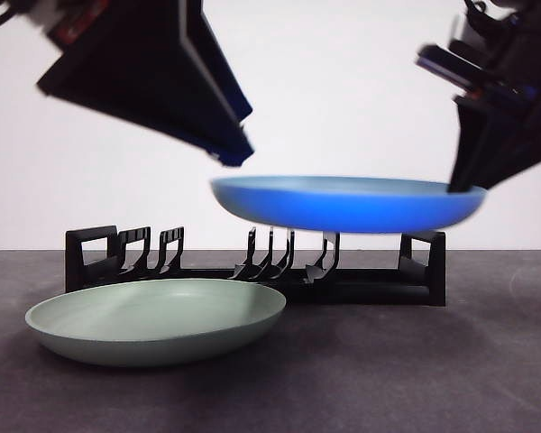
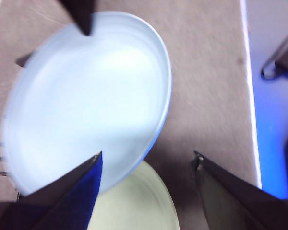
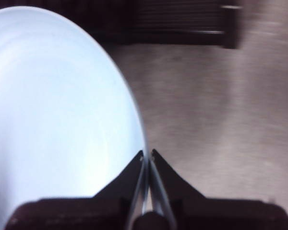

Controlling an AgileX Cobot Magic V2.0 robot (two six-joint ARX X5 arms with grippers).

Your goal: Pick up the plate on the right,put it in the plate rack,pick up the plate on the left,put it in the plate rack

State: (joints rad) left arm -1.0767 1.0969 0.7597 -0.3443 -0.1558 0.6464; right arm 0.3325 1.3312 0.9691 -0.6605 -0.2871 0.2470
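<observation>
A blue plate hangs level in the air in front of and above the black plate rack. My right gripper is shut on its right rim, and the right wrist view shows the thin rim pinched between the jaws of that gripper. My left gripper hovers open just above the blue plate's left edge, touching nothing. In the left wrist view the left gripper has its jaws spread over the blue plate and the pale green plate. The green plate lies on the table at front left.
The rack runs along the back of the dark table, several prongs upright and a loop handle at each end. The table's white edge strip shows in the left wrist view.
</observation>
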